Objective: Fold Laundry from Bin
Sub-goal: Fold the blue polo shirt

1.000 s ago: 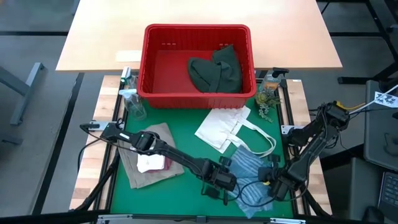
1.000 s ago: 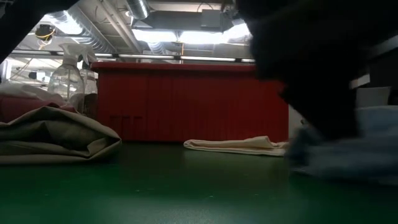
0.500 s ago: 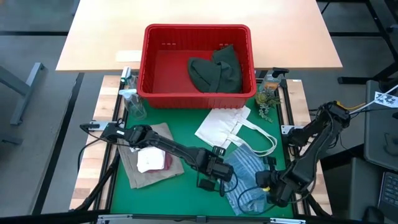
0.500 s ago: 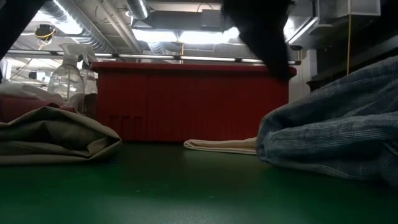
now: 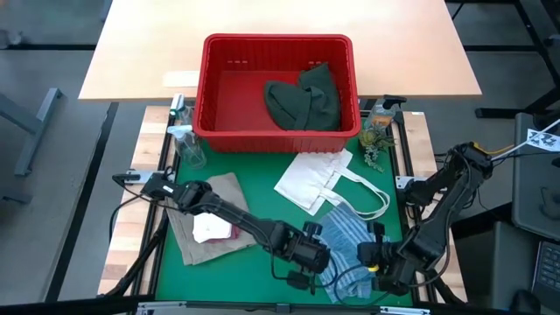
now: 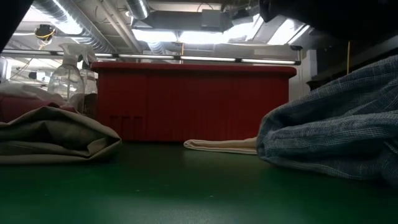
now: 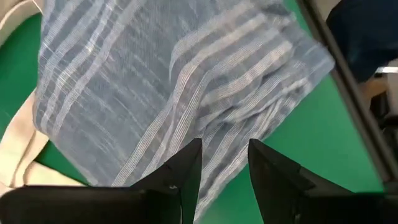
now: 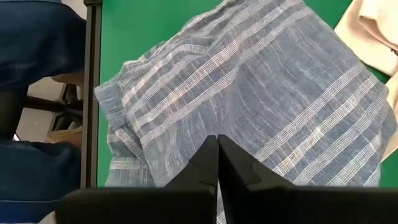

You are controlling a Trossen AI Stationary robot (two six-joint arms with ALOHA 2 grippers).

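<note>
Near edge of green mat (image 5: pixel 262 276): blue-white striped shirt (image 5: pixel 346 254) lies bunched, left gripper (image 5: pixel 308 260) at its left side, right gripper (image 5: pixel 378 261) at its right. Left fingers (image 7: pixel 180 174) part-open, narrow gap, tips over shirt fabric; hold cannot tell. Right fingers (image 8: pixel 208 165) pressed together, tips above shirt; pinch cannot tell. Left of mat: tan garment (image 5: pixel 210 223) carrying small white cloth (image 5: pixel 208 229) and small maroon cloth (image 5: pixel 234 231). Mid-mat: white tote bag (image 5: pixel 315 179), partly under shirt. Far: red bin (image 5: pixel 214 87) holding dark green garment (image 5: pixel 302 101); spray bottle (image 5: pixel 185 144) at its left corner.

overhead, table-level, two close wrist views
</note>
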